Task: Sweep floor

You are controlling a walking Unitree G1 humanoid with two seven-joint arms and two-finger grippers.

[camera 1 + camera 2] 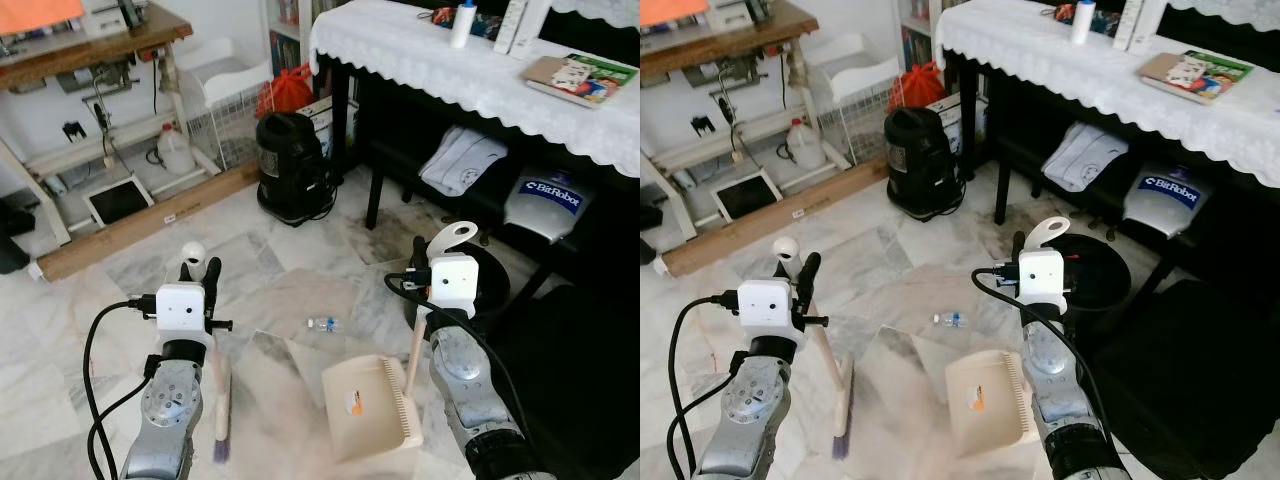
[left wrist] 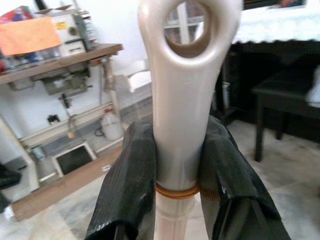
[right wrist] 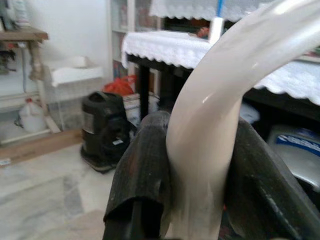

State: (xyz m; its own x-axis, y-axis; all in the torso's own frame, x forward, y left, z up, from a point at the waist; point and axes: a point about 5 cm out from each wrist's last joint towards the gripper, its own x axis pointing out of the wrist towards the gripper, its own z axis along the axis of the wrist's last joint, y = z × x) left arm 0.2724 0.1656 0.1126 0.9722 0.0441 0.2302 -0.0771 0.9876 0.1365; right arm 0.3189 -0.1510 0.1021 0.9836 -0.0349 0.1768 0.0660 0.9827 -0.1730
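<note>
Centrally, a small clear plastic bottle (image 1: pixel 323 323) lies on its side on the marble floor (image 1: pixel 250 265) and serves as the landmark. Nearer the robot and to the left of the bottle, the left end effector (image 1: pixel 193 262) is closed on the cream handle of a hand broom (image 1: pixel 222 405); the left wrist view shows both black fingers (image 2: pixel 127 185) pressed against the handle just below its hanging loop. The broom's bristle head rests on the floor, its lower end blurred and its tip hard to make out. To the right of the bottle, the right end effector (image 1: pixel 440 250) is clamped on the curved cream handle of a dustpan (image 1: pixel 372 408), whose tray sits on the floor nearer the robot than the bottle, with a small orange label whose print cannot be read. Beyond the bottle stands a black vacuum cleaner (image 1: pixel 293 165), with a red bag (image 1: pixel 287 90) behind it. Right of the bottle, a counter (image 1: pixel 480 70) draped in white lace carries a book (image 1: pixel 582 78) and a bottle cut off by the frame edge. Under it, a grey bundle marked "BitRobot" (image 1: pixel 545 200) is partly hidden. Far left of the bottle, a sewing-machine table (image 1: pixel 90 50) is cut off at the top.
</note>
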